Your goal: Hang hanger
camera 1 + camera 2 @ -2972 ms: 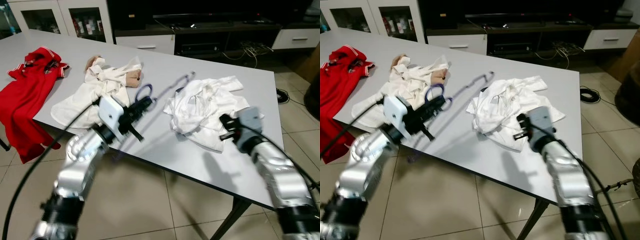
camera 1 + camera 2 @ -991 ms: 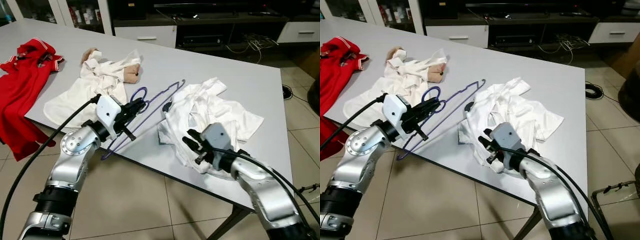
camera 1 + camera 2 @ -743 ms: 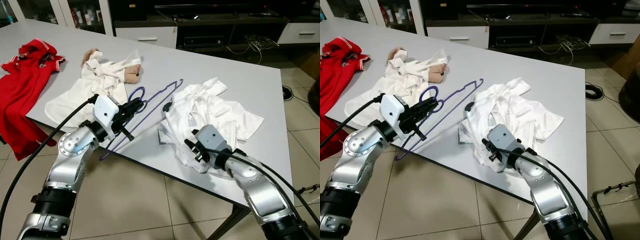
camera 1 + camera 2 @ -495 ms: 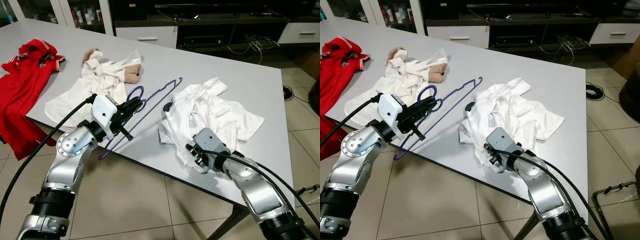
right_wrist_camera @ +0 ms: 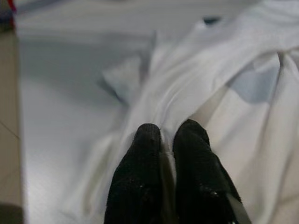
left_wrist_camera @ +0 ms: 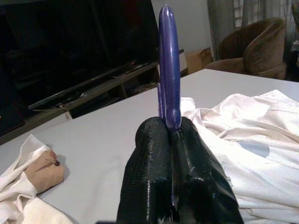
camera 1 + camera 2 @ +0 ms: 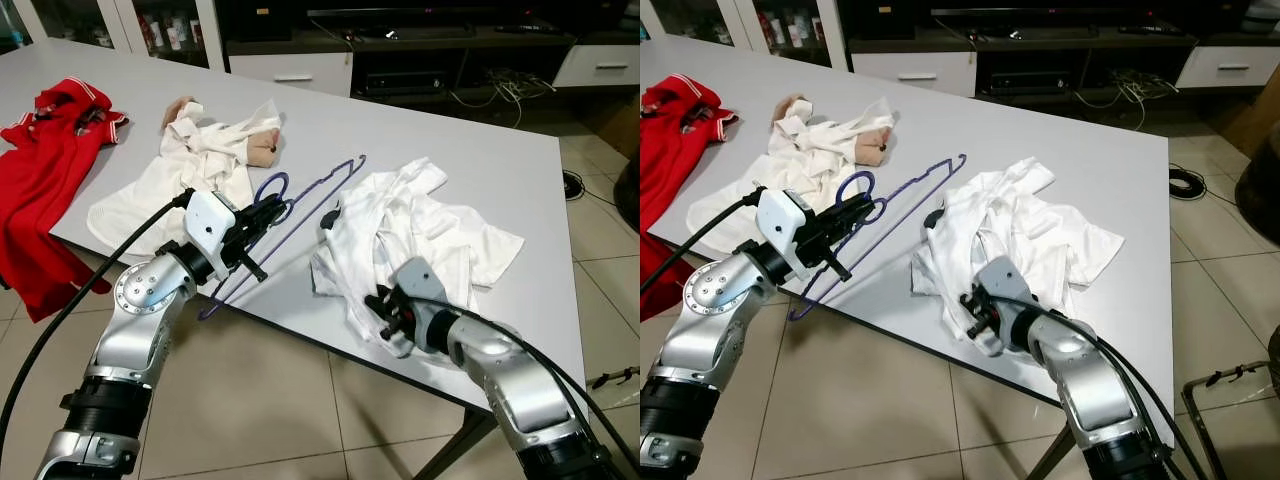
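Observation:
A purple wire hanger [image 7: 305, 207] is held slanted over the grey table [image 7: 500, 150] by my left gripper [image 7: 262, 219], which is shut on it just below the hook. In the left wrist view the hanger [image 6: 168, 70] rises from between the closed fingers [image 6: 148, 154]. A crumpled white shirt [image 7: 420, 225] lies on the table to the right of the hanger. My right gripper [image 7: 975, 312] is at the shirt's near edge, shut on a fold of the cloth. The right wrist view has the white fabric [image 5: 219, 88] pinched between the black fingertips [image 5: 145, 140].
Another white garment [image 7: 195, 165] with a beige piece lies further left, and a red garment [image 7: 45, 170] hangs over the table's left edge. A dark TV cabinet [image 7: 420, 70] stands behind the table. Tiled floor [image 7: 270, 420] lies below the near table edge.
My right gripper came down onto the shirt's near edge, closed on it, and the shirt has been drawn slightly to the left. The left arm and hanger have barely moved.

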You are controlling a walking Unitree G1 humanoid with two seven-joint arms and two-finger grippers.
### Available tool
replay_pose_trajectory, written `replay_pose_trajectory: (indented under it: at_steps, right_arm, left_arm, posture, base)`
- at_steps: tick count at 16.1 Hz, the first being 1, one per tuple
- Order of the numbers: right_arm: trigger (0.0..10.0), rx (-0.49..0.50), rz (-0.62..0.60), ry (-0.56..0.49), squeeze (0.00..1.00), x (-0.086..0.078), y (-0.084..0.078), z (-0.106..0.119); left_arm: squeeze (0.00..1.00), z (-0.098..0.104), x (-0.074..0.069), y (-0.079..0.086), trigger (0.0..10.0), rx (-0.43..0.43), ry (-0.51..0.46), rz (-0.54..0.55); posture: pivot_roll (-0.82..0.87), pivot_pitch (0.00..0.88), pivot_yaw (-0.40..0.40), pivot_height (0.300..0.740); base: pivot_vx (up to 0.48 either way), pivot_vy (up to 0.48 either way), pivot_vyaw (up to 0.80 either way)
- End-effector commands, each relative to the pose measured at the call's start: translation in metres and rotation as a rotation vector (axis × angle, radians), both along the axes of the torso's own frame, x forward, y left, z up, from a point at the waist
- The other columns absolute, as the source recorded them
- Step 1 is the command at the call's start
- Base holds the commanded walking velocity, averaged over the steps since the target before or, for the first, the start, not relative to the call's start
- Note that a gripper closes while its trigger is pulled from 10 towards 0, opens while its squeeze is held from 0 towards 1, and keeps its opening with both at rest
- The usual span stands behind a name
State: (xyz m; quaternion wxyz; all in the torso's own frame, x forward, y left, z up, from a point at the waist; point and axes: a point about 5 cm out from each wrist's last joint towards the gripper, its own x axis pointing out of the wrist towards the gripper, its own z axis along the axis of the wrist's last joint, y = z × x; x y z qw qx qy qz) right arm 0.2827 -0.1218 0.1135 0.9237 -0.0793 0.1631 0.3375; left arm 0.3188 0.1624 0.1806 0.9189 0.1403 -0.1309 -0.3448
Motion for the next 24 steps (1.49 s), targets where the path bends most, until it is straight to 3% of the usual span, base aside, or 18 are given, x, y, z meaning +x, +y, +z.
replay_pose_trajectory:
  at_steps: [1, 5, 9, 12, 14, 16, 19, 22, 24]
  right_arm:
    - [0.0, 0.07, -0.022, -0.016, 0.0, 0.004, -0.002, 0.013]
    - [0.0, 0.243, -0.204, -0.076, 0.0, 0.024, -0.026, 0.045]
    - [0.0, 0.346, -0.287, -0.124, 0.0, 0.034, -0.047, 0.07]
    - [0.0, 0.48, -0.348, -0.262, 0.0, 0.044, -0.061, 0.116]
    - [0.0, 0.524, -0.502, -0.377, 0.0, 0.054, -0.086, 0.146]
    - [0.0, 0.557, -0.595, -0.442, 0.0, 0.056, -0.104, 0.161]
    - [0.0, 0.613, -0.788, -0.49, 0.0, 0.056, -0.133, 0.165]
    - [0.0, 0.642, -0.741, -0.451, 0.0, 0.056, -0.124, 0.158]
    - [0.0, 0.804, -0.786, -0.506, 0.0, 0.054, -0.137, 0.175]
  left_arm:
    - [0.0, 0.003, 0.001, 0.0, 10.0, -0.001, -0.013, 0.004]
    - [0.0, 0.003, 0.002, 0.0, 10.0, -0.002, -0.014, 0.006]
    - [0.0, 0.004, 0.001, 0.001, 10.0, -0.001, -0.017, 0.011]
    - [0.0, 0.005, 0.002, 0.002, 10.0, 0.002, -0.022, 0.014]
    - [0.0, 0.006, 0.002, 0.002, 10.0, 0.002, -0.028, 0.015]
    - [0.0, 0.006, 0.002, 0.002, 10.0, 0.001, -0.03, 0.017]
    - [0.0, 0.005, 0.001, 0.002, 10.0, -0.002, -0.03, 0.022]
    - [0.0, 0.003, 0.0, 0.002, 10.0, -0.004, -0.027, 0.023]
    - [0.0, 0.003, 0.0, 0.001, 10.0, -0.005, -0.026, 0.02]
  posture:
    - [0.0, 0.072, 0.008, 0.74]
    - [0.0, 0.071, 0.008, 0.74]
    - [0.0, 0.071, 0.007, 0.74]
    - [0.0, 0.069, 0.01, 0.74]
    - [0.0, 0.066, 0.009, 0.74]
    - [0.0, 0.065, 0.005, 0.74]
    - [0.0, 0.069, 0.0, 0.74]
    - [0.0, 0.074, 0.001, 0.74]
    - [0.0, 0.073, 0.005, 0.74]
  base:
    - [0.0, 0.0, 0.0]
    - [0.0, 0.0, 0.0]
    - [0.0, 0.0, 0.0]
    - [0.0, 0.0, 0.0]
    - [0.0, 0.0, 0.0]
    - [0.0, 0.0, 0.0]
    - [0.0, 0.0, 0.0]
    - [0.0, 0.0, 0.0]
    - [0.0, 0.0, 0.0]
